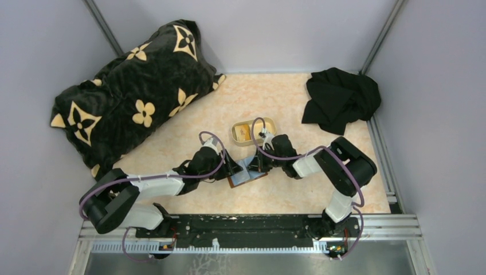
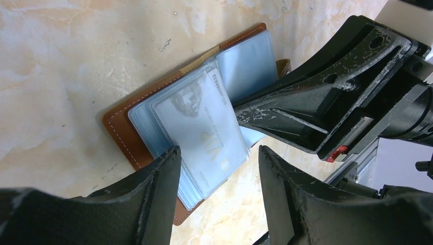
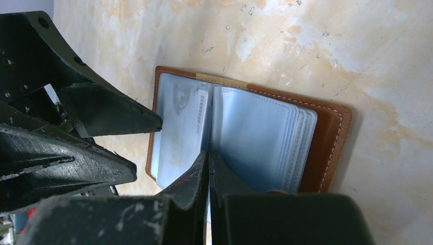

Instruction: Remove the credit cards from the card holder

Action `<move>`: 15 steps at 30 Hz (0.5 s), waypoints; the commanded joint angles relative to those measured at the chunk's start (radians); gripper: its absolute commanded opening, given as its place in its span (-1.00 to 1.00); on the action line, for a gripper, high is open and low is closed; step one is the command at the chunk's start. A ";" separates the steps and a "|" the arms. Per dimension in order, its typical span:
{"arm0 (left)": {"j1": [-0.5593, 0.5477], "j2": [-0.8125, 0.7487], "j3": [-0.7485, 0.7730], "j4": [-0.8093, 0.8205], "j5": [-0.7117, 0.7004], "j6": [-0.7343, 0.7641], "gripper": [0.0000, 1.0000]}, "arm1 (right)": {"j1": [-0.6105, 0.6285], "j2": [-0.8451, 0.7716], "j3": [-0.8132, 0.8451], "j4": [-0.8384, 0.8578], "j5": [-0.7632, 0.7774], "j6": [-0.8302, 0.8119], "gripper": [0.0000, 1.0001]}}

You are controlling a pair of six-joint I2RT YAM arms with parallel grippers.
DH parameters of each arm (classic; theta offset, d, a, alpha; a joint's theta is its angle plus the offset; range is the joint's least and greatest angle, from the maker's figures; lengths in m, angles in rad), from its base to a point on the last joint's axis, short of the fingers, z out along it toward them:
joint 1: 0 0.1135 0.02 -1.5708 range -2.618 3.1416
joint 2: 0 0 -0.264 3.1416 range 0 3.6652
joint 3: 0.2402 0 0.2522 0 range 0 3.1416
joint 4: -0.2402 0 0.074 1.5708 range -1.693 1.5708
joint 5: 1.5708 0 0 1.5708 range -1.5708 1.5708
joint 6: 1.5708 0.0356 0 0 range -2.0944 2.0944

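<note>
The left gripper (image 2: 219, 151) stood part open and held nothing. The near short end of a white card (image 2: 204, 132), inside a clear sleeve, lay right in the gap between its fingertips. The card's long axis ran straight away from those fingers, slanting a little to their left. The card holder (image 2: 118, 128) lay open and flat on the table (image 1: 189, 123), brown edge out, with its pale sleeves fanned on either side of the fold.

The right gripper (image 3: 208, 159) came in from the opposite side, its fingers all but closed at the fold. The white card was just to their left and the thicker stack of sleeves to their right. A thin pale strip showed between the fingers, but I could not tell whether it was a sleeve or a card edge.

Both grippers were at the holder, but the left was better placed, since a pull back along the card's length looked the likely way out.

Beyond the right fingers sat a tan tray (image 1: 238, 136) with an orange-tan card (image 1: 245, 133) already inside. Farther off lay a black cloth (image 1: 341, 100) and a patterned pillow (image 1: 132, 91).
</note>
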 commanded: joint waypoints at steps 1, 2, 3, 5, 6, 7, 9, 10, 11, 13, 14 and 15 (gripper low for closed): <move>-0.034 -0.033 0.076 0.138 0.093 -0.025 0.24 | 0.030 0.078 -0.040 -0.119 0.045 -0.033 -1.00; -0.035 -0.033 0.079 0.139 0.093 -0.024 0.24 | 0.030 0.077 -0.040 -0.119 0.045 -0.033 -1.00; -0.037 -0.031 0.083 0.138 0.093 -0.023 0.24 | 0.030 0.078 -0.040 -0.120 0.044 -0.033 -1.00; -0.038 -0.032 0.091 0.136 0.095 -0.021 0.24 | 0.030 0.079 -0.039 -0.120 0.044 -0.034 -1.00; -0.039 -0.032 0.095 0.135 0.095 -0.019 0.24 | 0.030 0.081 -0.040 -0.119 0.045 -0.035 -1.00; -0.041 -0.035 0.098 0.133 0.094 -0.018 0.24 | 0.030 0.081 -0.040 -0.117 0.045 -0.035 -1.00; -0.041 -0.039 0.106 0.125 0.093 -0.015 0.24 | 0.030 0.084 -0.038 -0.117 0.043 -0.034 -1.00; -0.041 -0.043 0.109 0.123 0.091 -0.014 0.24 | 0.030 0.085 -0.038 -0.115 0.043 -0.035 -1.00; -0.041 -0.044 0.110 0.122 0.090 -0.013 0.24 | 0.030 0.086 -0.038 -0.115 0.042 -0.034 -1.00; -0.041 -0.049 0.114 0.120 0.089 -0.009 0.24 | 0.030 0.087 -0.037 -0.114 0.041 -0.034 -1.00; -0.041 -0.051 0.116 0.120 0.090 -0.008 0.24 | 0.030 0.086 -0.036 -0.114 0.042 -0.034 -1.00; -0.041 -0.052 0.118 0.119 0.089 -0.008 0.24 | 0.030 0.086 -0.036 -0.114 0.042 -0.035 -1.00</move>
